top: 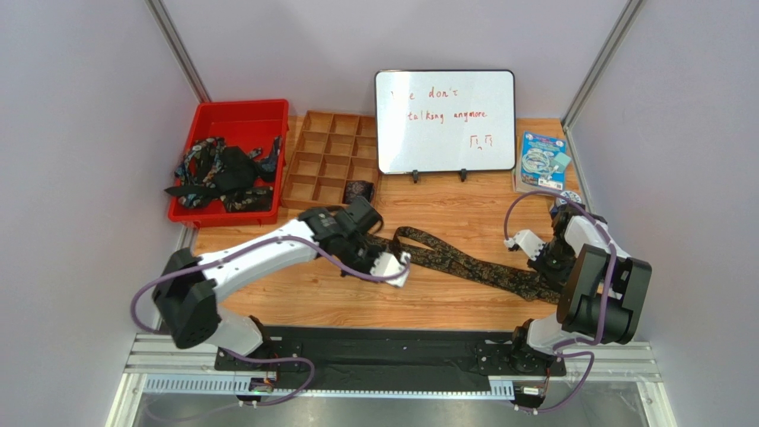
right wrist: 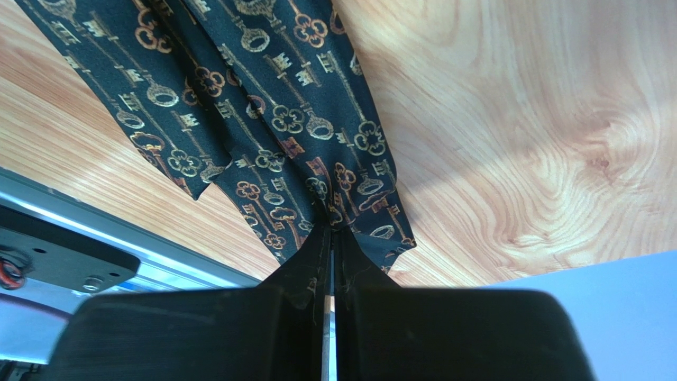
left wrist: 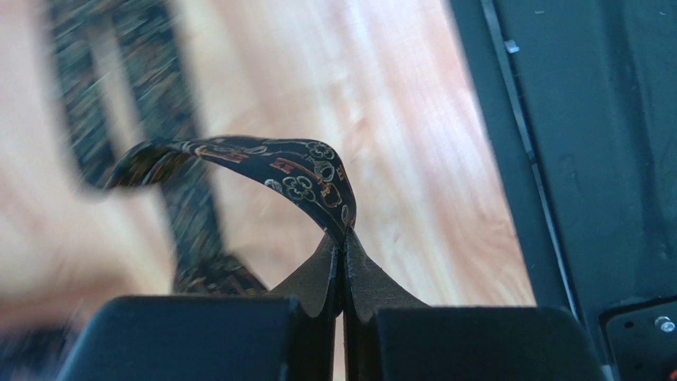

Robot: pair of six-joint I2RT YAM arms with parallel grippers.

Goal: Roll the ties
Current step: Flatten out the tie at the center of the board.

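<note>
wood-grain tbl (top: 445,307) w/ long black key-print tie (top: 472,265), ends pinched.

We hold our left gripper (top: 400,270) at two o'clock from its base and our right gripper (right wrist: 331,230) at twelve o'clock from its own, both clamped tight on the tie (top: 463,262).

One dark patterned tie (top: 463,262) lies slantwise across the wooden table (top: 356,302) – the left gripper (top: 401,269) is up in the air at its narrow left end, the right gripper (top: 541,264) at the wider right end, by the table's edge. Back left, a red bin (top: 233,111) holds a tangle of more ties (top: 218,173). Just beside it is a wooden divider tray (top: 325,147), one dark coil (top: 359,189) in its near-right compartment. Behind – a whiteboard (top: 444,120) with red writing, and a blue packet (top: 542,162) to its right.
</note>
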